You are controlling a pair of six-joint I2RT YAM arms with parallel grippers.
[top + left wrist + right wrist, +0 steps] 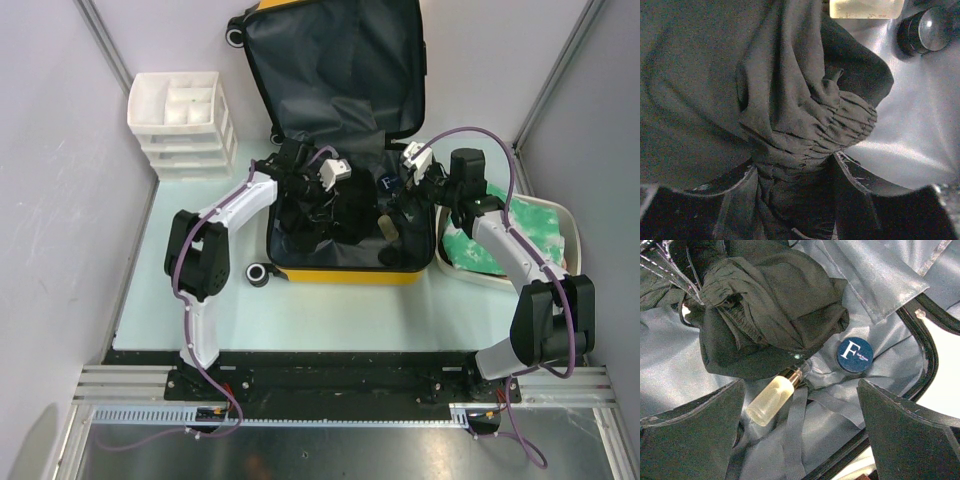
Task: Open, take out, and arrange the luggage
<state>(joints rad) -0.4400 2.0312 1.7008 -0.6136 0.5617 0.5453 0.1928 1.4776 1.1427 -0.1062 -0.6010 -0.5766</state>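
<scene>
The yellow luggage (340, 275) lies open on the table, its grey-lined lid (335, 60) standing up at the back. My left gripper (312, 200) is down inside it; its fingers stand apart with a dark garment (790, 100) bunched between them (792, 172). My right gripper (402, 200) hangs open over the right half of the lining. Between and below its fingers (800, 410) lie a pale yellow bottle with a gold collar (771, 399) and a round navy tin marked F (855, 354). The same garment (770, 310) lies piled just beyond the bottle.
A white plastic drawer unit (180, 125) stands at the back left by the wall. A white tub (565, 225) holding green-and-white things (500, 240) sits right of the suitcase, under my right arm. A black suitcase wheel (258, 273) sticks out at the front left corner.
</scene>
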